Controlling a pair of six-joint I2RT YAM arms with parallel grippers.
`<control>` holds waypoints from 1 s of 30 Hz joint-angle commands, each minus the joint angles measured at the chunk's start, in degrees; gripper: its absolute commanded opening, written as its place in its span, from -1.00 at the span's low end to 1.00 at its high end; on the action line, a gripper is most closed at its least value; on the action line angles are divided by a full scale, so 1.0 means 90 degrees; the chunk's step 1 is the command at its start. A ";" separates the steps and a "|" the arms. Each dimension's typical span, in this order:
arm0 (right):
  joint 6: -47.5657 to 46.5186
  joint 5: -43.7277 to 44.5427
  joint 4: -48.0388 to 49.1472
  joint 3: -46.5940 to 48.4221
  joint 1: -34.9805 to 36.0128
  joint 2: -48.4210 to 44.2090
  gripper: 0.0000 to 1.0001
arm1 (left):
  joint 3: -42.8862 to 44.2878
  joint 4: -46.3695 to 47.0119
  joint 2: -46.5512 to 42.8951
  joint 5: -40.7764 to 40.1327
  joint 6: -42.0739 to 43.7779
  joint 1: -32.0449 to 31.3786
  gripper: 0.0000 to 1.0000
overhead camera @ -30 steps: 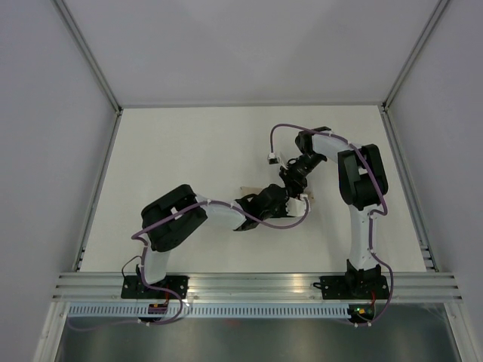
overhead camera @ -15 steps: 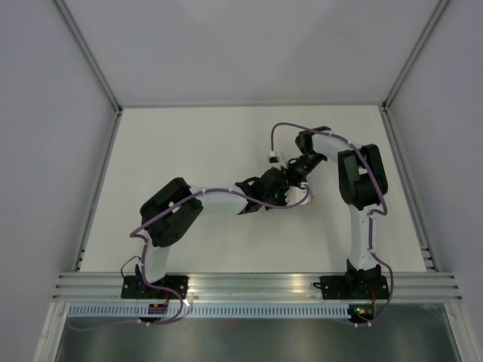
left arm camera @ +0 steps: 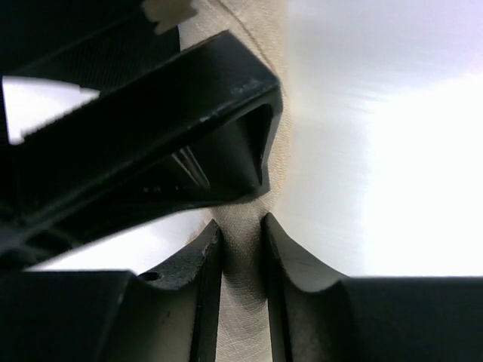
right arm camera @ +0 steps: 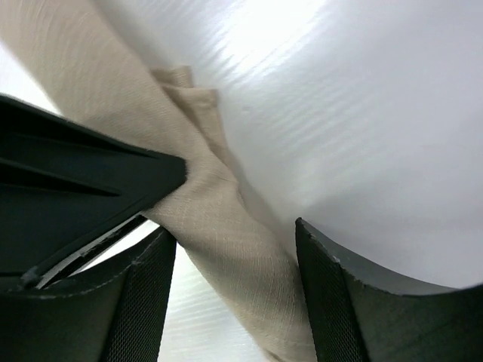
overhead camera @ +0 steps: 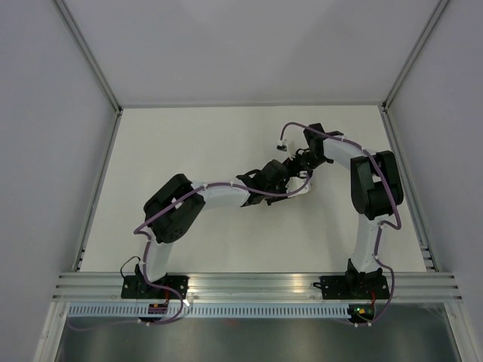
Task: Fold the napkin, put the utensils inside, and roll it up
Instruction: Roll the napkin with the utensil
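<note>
Left gripper (left arm camera: 240, 230) is clamped on a narrow bunched strip of the napkin (left arm camera: 241, 309), and the cloth fills the slim gap between its fingers. Right gripper (right arm camera: 232, 234) sits just ahead of the left one, jaws wide apart. The napkin's creased fold runs between them, closer to one finger, not pinched. Both grippers meet mid white table (overhead camera: 189, 143). In the top view the arms hide most of the napkin.

The overhead view is evenly lit and sharp, the white surface (overhead camera: 189, 151) bright, with only faint shadows under the arms. Both wrist views are fairly sharp at close range. Glare washes out the surface right of the napkin (left arm camera: 241, 302), and the dark fingers (right arm camera: 143, 302) show as clear-edged silhouettes.
</note>
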 commanded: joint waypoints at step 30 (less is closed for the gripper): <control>0.1983 0.2280 0.1439 -0.1303 -0.1226 -0.2496 0.36 | 0.2039 -0.1615 0.1505 0.0385 -0.6382 0.0162 -0.18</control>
